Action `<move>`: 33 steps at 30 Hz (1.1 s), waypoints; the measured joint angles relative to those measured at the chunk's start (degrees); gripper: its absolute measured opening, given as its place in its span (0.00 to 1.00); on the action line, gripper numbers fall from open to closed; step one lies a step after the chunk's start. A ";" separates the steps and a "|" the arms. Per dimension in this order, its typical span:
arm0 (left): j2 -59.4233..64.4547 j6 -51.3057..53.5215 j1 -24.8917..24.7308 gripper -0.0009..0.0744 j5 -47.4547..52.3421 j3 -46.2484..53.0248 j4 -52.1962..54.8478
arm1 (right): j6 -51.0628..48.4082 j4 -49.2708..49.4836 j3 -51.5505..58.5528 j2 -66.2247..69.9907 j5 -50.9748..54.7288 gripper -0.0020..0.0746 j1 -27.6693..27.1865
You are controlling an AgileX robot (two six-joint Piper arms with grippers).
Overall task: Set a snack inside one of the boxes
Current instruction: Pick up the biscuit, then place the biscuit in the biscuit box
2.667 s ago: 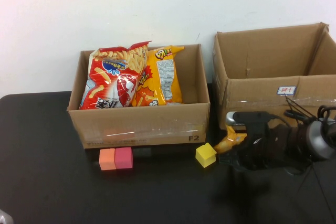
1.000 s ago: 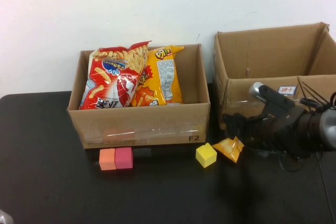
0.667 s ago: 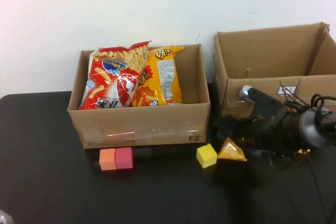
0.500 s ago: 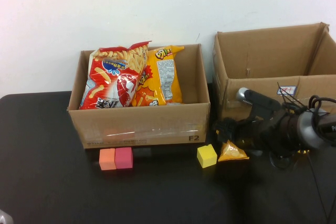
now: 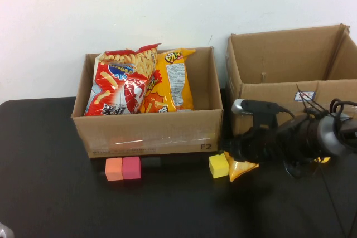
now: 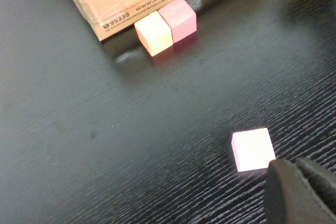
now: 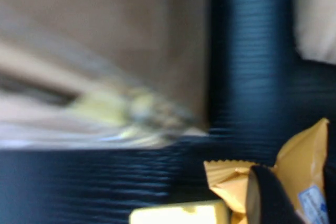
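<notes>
High view shows the right gripper [image 5: 239, 157] low over the table [image 5: 50, 193], in the gap between the two boxes, closed on a small orange snack packet [image 5: 241, 169] that hangs just beside a yellow cube [image 5: 218, 166]. Right wrist view confirms a dark finger [image 7: 270, 195] pressed against the packet's crimped edge, a grip suited to a thin, limp wrapper. The packet sits close to the table, so the lift appears barely begun. The right-hand box [image 5: 290, 82] stands open and apparently empty directly behind the arm, making it the likelier destination; the left-hand box [image 5: 150, 132] already holds two large crisp bags [image 5: 139, 82]. The left gripper [image 6: 302, 190] is parked near a pale pink cube [image 6: 253, 149], its jaws seemingly together and holding nothing. Orange and pink cubes [image 5: 123, 168] rest against the left-hand box front.
</notes>
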 joint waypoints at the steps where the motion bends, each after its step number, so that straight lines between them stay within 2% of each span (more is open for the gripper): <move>1: 0.00 0.00 0.00 0.01 0.00 0.00 0.00 | -0.40 0.21 0.00 -0.48 0.77 0.25 0.00; 13: 0.00 0.00 0.00 0.01 0.00 0.00 0.00 | -6.69 0.35 1.76 -8.41 5.14 0.25 0.00; 21: 0.00 0.00 0.00 0.01 -0.21 0.00 0.00 | -7.69 0.35 2.35 -19.81 9.67 0.24 0.00; 25: 0.00 0.00 0.00 0.01 -0.21 0.00 0.00 | -12.12 0.38 2.35 -26.96 -1.15 0.24 0.00; 31: 0.00 0.00 0.00 0.01 -0.21 0.00 0.00 | -16.59 3.09 2.35 -30.00 -35.75 0.24 0.00; 33: 0.00 0.00 0.00 0.01 -0.21 0.00 0.00 | -14.74 3.45 2.35 -29.23 -42.35 0.24 -0.97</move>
